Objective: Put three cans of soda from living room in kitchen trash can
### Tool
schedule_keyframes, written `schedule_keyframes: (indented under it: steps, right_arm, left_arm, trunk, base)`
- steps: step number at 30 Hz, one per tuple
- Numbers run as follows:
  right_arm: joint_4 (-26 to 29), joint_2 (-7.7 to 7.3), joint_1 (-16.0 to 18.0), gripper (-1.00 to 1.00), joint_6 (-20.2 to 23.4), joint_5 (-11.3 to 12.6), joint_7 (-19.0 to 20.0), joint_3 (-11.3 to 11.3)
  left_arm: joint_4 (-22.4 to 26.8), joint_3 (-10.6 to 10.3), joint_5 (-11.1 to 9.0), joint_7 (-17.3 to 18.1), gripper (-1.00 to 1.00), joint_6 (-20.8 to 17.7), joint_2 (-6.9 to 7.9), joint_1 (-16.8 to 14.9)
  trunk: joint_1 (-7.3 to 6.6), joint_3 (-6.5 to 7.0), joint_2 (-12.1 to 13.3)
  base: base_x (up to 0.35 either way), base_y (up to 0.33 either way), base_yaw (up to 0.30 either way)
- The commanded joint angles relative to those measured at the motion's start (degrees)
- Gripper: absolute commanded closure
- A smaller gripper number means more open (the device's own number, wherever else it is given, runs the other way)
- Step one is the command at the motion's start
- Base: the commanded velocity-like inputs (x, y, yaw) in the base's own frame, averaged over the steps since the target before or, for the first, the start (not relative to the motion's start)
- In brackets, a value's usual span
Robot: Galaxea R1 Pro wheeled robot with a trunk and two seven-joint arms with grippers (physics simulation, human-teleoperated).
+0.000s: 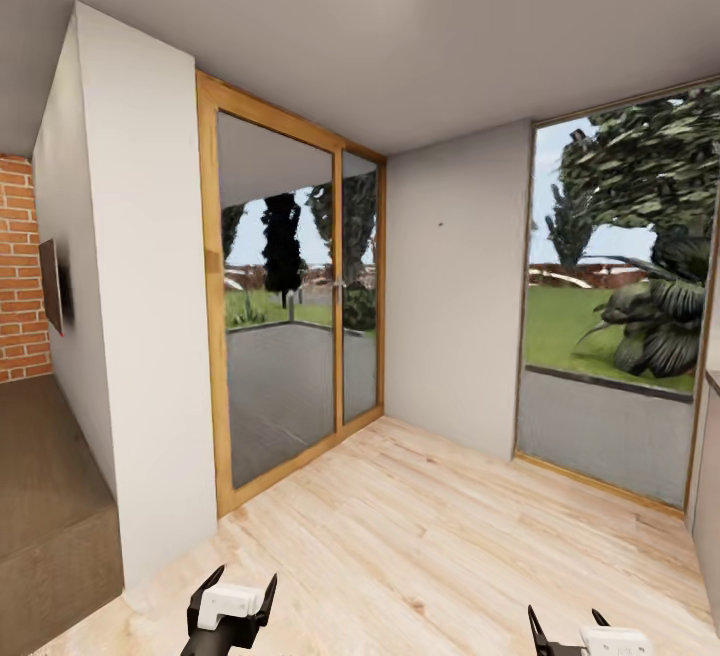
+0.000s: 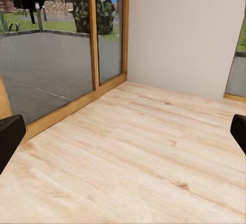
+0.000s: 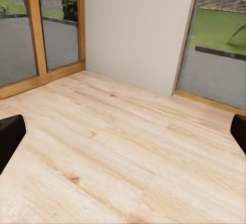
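Two arm ends — each a matte black gripper with a small white box-shaped housing set behind the fingers. Left gripper (image 1: 234,588): two slim black fingers (image 1: 211,577), tapering to points, either side of a rounded white block with a pale grey face; black wrist body below. Right gripper (image 1: 567,622): same pattern, thin pointed black fingers, white block with a faint grey seam. In both wrist views, blunt black finger pads (image 2: 10,134) (image 3: 10,131) with softly rounded corners — no markings, cables or screws discernible.
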State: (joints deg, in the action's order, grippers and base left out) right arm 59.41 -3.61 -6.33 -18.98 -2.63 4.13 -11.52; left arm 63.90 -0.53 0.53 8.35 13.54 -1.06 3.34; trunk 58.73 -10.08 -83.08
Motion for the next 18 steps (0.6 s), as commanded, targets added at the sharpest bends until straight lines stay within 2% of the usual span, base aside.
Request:
schedule_keyframes:
  steps: [1,10,18]
  right_arm:
    - [0.0,0.0,0.0,-1.0,0.0,0.0,0.0,0.0]
    - [-0.1,0.0,0.0,-1.0,0.0,0.0,0.0,0.0]
    - [-0.2,0.0,0.0,-1.0,0.0,0.0,0.0,0.0]
  left_arm:
    - [0.0,0.0,0.0,0.0,-1.0,0.0,0.0,0.0]
    - [0.0,0.0,0.0,0.0,-1.0,0.0,0.0,0.0]
    - [0.0,0.0,0.0,0.0,-1.0,0.0,0.0,0.0]
  trunk:
    - [0.0,-0.02,0.0]
    - [0.0,-0.17,0.0]
    - [0.0,-0.18,0.0]
  base:
    - [0.0,0.0,0.212]
    - [0.058,0.0,0.229]
    - [0.169,0.061,0.243]
